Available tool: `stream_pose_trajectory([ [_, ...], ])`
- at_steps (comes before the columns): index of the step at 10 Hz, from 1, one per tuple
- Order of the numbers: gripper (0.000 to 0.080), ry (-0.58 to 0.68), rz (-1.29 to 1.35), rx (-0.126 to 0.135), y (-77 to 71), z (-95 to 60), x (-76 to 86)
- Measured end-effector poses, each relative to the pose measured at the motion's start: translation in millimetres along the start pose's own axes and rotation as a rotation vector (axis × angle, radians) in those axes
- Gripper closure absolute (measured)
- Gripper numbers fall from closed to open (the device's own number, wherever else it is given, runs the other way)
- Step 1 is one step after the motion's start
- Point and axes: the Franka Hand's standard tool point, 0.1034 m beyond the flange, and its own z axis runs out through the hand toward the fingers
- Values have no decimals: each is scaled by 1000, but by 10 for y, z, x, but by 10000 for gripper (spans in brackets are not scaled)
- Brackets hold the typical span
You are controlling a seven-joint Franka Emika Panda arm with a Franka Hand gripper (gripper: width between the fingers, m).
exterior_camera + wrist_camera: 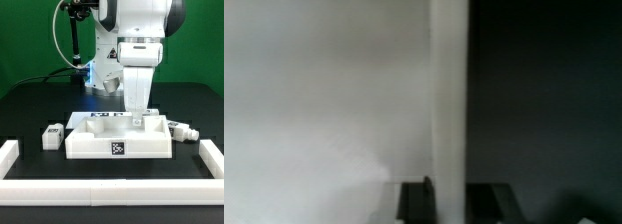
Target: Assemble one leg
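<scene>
The assembly is barely getting under way: no leg is standing fitted on the panel. One leg (52, 133) is lying on the bench (30, 105) just beside the left side of the white panel (100, 148). A second leg (181, 130) is lying just beside its right side. Neither is being touched. The tool (138, 112) is instead reaching down at the panel's far right part. Picking up a leg, carrying it to the panel and fixing it in are all remaining.

The exterior view is giving the layout, but the fingertips are too small to read there. The wrist view is showing the tool (452, 198) straddling the panel's upright wall (448, 90). Its dark fingers (416, 197) are lying against both faces with no gap showing, so I am judging it clamped on the panel. Neither leg is appearing there.
</scene>
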Motion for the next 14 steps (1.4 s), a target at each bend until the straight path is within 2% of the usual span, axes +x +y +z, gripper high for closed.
stream_pose_trajectory([
  [2,742,24,-49,-15,4,61,354],
  [3,742,33,-77,-12,-48,176,454],
  [4,742,30,-75,6,-78,290,445],
  [5,742,32,-64,6,-43,333,475],
  [7,742,35,-55,-2,34,341,496],
  [9,742,20,-58,10,185,354,527],
  [11,742,-21,-112,86,201,366,568],
  [12,742,-50,-123,140,204,375,572],
  [13,742,-58,-121,155,204,377,577],
  [14,742,-58,-121,155,204,377,577],
])
